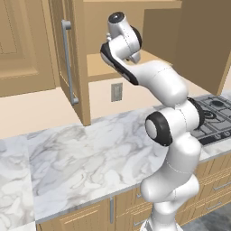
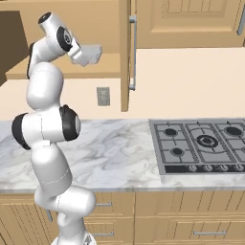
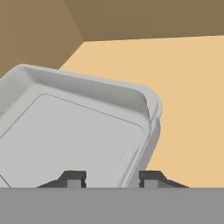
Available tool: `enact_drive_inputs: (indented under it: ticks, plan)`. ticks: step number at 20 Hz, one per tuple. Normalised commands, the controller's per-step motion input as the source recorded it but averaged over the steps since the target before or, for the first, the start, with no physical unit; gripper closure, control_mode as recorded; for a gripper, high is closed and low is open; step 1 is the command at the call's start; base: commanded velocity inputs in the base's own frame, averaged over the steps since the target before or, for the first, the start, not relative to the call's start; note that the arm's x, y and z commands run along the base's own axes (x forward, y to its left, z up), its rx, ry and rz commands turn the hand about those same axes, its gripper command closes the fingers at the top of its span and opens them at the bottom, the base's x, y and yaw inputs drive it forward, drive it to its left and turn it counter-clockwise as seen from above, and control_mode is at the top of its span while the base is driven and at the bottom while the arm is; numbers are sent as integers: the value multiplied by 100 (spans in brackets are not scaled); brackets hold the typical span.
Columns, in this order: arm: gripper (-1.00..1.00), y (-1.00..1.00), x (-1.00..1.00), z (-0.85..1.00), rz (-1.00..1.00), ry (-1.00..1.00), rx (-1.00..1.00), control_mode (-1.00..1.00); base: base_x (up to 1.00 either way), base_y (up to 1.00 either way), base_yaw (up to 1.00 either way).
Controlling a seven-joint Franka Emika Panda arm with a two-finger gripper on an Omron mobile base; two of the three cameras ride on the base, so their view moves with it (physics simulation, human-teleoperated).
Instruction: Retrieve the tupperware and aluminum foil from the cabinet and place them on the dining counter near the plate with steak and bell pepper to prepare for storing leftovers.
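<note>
The tupperware sits at the gripper inside the open cabinet, its right-hand wall between the two fingertips; whether they are pinching it yet, I cannot tell. It looks light, stiff and smooth, likely slippery, so the thin rim wall seems the best hold.

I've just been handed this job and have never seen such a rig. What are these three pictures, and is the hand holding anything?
The white jointed machine is a robot arm on a driving base. Two pictures come from base cameras behind it, left and right; the third looks along its hand. It stands at a marble counter with a gas hob and reaches into the open wall cabinet. The hand's two dark fingertips straddle the rim of the pale tupperware, which appears lifted off the shelf in the right base picture. It looks gripped, though contact is hard to confirm.
</note>
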Motion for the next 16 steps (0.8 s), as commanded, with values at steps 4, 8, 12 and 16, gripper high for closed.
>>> enact_drive_inputs:
  ticks: [4,8,12,16]
  plan:
    - [100,0,-10,-50,-6,-15,0,-100,0,0,0]
    - [100,-1,-34,-34,-5,-23,0,-100,0,0,0]
    - [100,-7,-66,-1,-1,-13,0,-100,0,0,0]
    - [100,-12,-94,22,0,0,0,-100,0,0,0]
